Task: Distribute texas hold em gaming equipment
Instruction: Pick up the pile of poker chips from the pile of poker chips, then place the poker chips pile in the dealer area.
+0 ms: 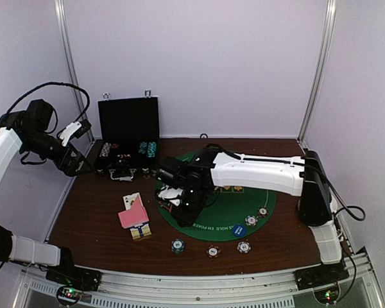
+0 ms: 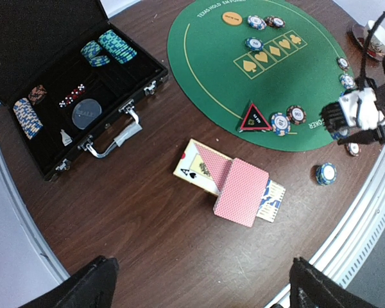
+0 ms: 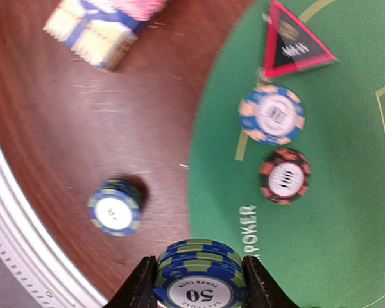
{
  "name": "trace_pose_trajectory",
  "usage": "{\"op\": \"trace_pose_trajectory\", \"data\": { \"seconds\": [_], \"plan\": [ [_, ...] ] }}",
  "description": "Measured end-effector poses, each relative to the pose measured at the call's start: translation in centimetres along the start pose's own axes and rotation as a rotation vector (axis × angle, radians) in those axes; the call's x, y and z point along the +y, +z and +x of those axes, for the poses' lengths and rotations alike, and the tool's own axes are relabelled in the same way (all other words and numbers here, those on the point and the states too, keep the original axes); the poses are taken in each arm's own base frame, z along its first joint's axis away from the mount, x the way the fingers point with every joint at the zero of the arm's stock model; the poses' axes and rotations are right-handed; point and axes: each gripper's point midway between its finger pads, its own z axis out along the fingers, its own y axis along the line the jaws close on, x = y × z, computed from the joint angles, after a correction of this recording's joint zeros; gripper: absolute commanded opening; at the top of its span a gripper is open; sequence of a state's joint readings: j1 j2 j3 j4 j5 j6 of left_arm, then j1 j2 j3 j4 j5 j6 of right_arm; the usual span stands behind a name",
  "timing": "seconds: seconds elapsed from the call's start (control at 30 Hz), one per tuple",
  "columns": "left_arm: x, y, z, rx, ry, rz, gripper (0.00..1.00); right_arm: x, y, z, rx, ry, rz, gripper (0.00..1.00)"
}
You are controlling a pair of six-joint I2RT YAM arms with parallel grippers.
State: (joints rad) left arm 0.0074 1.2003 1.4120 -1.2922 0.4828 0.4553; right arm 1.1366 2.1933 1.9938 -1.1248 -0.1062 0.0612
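Blue and green stripes run round the chip stack (image 3: 196,266), which has a 50 on its top and sits at the bottom middle of the right wrist view. The right pincer (image 3: 197,285) is squeezed on it, one finger on each side. The stack looks to be right where the green mat (image 3: 346,224) meets the brown table (image 3: 70,128). If it is put down on that edge, it could tip and spill. Just up and to the left is a blue pile (image 3: 114,206) on the wood, and a bump from a finger could knock it over. The table's rim is close by in the lower left corner, so loose chips could roll off there. An orange and blue chip (image 3: 271,114) and a red chip (image 3: 284,175) lie on the mat to the upper right. The left pincer (image 2: 205,289) is spread wide with nothing in it, high over the left side of the table, so it cannot catch anything.
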Motion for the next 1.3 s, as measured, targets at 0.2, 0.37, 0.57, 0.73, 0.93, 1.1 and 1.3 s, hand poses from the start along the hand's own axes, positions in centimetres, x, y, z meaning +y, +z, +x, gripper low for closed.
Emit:
{"op": "trace_pose_trajectory", "data": {
  "seconds": [0.2,0.37,0.57,0.73,0.93,1.1,1.3],
  "plan": [
    [0.0,0.0,0.0,0.002,-0.001,0.002,0.98,-4.0,2.2,3.0,0.072,0.100,0.033,0.08],
    [0.0,0.1,0.1,0.004,-0.003,0.005,0.98,-4.9,3.5,4.6,0.114,0.132,0.039,0.07],
    [0.0,0.1,0.1,0.004,-0.004,0.008,0.97,-5.1,4.1,4.3,0.095,0.146,0.033,0.07],
    [0.0,0.3,0.1,0.008,-0.007,0.011,0.98,-4.7,5.0,3.9,0.095,0.152,0.012,0.06],
    [0.1,0.4,0.1,0.013,-0.010,0.014,0.98,-4.3,6.1,3.4,0.100,0.156,-0.015,0.06],
    [0.1,0.4,0.1,0.013,-0.010,0.014,0.98,-4.1,6.3,3.1,0.095,0.163,-0.029,0.05],
    [0.1,0.5,0.1,0.013,-0.010,0.015,0.98,-3.9,6.3,3.1,0.095,0.172,-0.040,0.06]
  ]
}}
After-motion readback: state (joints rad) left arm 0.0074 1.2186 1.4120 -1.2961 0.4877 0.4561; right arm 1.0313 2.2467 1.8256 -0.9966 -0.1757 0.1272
